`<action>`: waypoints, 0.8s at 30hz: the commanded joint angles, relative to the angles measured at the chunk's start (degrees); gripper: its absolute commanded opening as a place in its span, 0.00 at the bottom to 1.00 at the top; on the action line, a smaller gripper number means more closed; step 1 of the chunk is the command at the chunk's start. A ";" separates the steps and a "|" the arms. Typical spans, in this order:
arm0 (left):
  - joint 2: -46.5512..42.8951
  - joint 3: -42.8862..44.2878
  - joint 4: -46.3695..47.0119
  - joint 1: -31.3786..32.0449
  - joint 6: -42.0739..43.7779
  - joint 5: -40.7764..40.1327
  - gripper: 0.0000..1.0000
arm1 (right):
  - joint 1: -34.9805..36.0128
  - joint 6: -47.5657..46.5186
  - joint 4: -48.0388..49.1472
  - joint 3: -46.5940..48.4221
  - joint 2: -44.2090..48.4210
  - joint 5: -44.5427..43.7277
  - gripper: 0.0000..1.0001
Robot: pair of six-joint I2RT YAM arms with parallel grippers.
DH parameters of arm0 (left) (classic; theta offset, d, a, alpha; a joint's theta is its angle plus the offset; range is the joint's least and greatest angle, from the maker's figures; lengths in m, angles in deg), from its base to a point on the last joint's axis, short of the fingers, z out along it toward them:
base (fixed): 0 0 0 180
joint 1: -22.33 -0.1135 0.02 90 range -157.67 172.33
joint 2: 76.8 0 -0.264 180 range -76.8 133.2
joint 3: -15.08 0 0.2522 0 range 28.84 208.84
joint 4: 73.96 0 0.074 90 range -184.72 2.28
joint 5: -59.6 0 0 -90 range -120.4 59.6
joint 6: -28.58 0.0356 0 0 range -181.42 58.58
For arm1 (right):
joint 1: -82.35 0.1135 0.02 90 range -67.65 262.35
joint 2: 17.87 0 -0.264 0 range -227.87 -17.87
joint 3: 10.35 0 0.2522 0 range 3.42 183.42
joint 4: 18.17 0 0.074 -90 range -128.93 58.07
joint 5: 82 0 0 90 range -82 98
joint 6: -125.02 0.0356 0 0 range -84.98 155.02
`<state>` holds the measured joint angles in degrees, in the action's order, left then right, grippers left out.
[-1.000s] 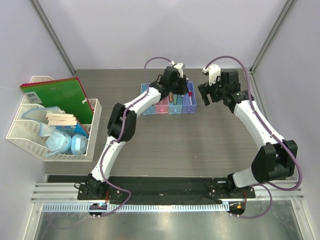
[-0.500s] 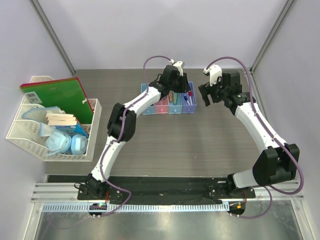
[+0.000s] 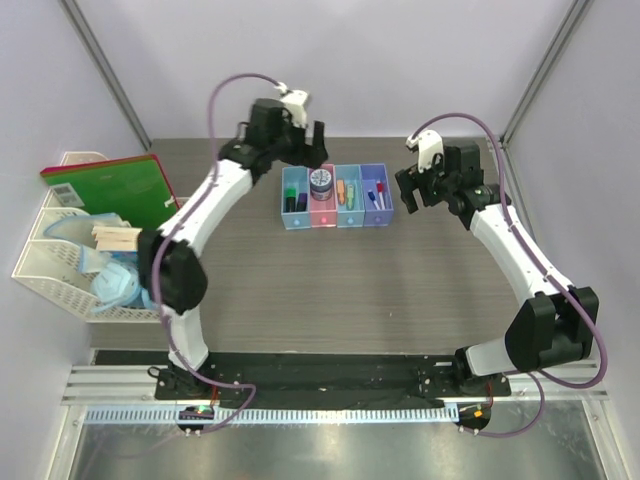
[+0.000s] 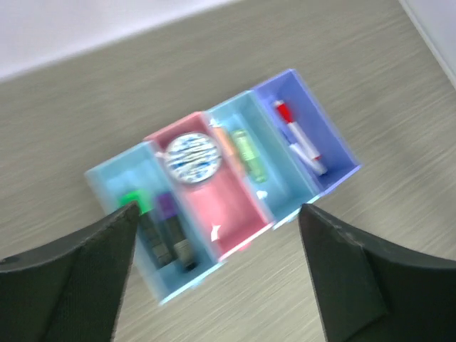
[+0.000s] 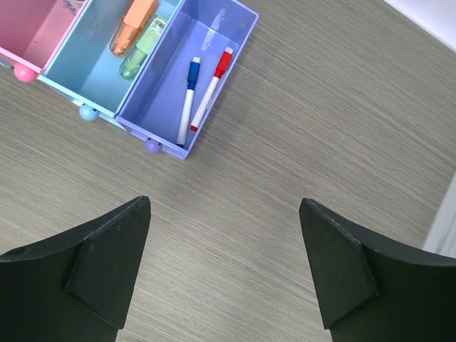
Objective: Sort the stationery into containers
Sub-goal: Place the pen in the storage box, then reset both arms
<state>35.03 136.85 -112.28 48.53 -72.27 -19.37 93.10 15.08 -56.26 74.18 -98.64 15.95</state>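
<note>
Evidently, top view: the containers [image 3: 335, 197] sit upper centre of the worktop [image 3: 330, 290], left tool [image 3: 308, 152] at their upper left, right tool [image 3: 408, 190] just right. Left wrist: spread, empty; jar [image 4: 192, 155] binned. Right wrist: spread, empty; markers [image 5: 187, 103] lengthwise, upper left.

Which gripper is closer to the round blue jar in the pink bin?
Left. The left gripper hovers just behind the jar, slightly to its left; the right gripper is off to its right, past the purple bin.
</note>
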 commanded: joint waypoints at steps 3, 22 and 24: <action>-20.49 -21.84 -1.99 -8.69 9.27 0.57 1.00 | -0.11 1.84 -0.97 3.24 -0.79 3.22 0.92; -61.82 -55.89 -2.60 -19.07 17.27 2.06 1.00 | -0.37 4.83 -0.02 -5.70 11.68 -3.80 1.00; -63.04 -56.15 -1.99 -19.51 17.18 1.63 1.00 | -0.63 5.18 1.57 -7.82 15.10 -4.87 1.00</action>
<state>-26.45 79.37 -113.24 30.02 -57.06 -19.48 93.05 19.97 -57.27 69.92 -88.94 14.90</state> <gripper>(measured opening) 0.996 0.996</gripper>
